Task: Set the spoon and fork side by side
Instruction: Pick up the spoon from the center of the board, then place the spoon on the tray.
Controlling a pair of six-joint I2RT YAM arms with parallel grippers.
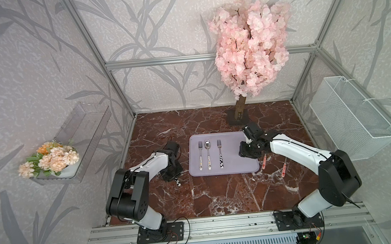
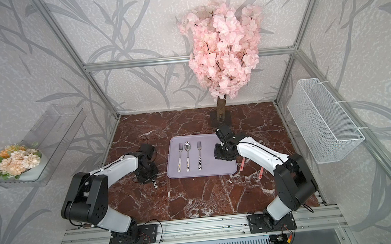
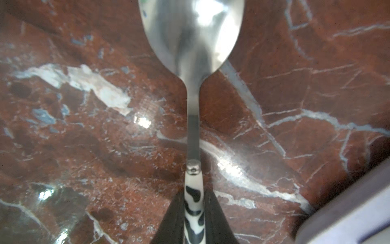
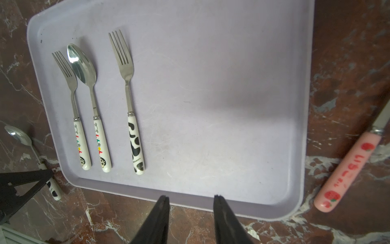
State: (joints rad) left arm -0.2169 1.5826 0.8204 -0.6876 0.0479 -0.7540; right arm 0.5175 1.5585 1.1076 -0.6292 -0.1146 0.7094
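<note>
Cartoon pair [image 4: 102, 145] is lying done on tray [image 4: 221, 95]; left gripper [image 3: 193, 195] is clamping cow spoon [image 3: 191, 38] left of tray; cow fork [image 4: 135, 145] is waiting; right gripper [image 4: 191, 198] is hanging open, empty.

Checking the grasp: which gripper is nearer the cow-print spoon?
Left. The left gripper grips the spoon by its handle beside the tray; the right gripper hangs open across the tray from it.

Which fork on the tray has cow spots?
The fork lying alone, apart from the pair. Its handle has black-and-white patches; the other fork, close beside the spoon, has colourful letters on white.
</note>
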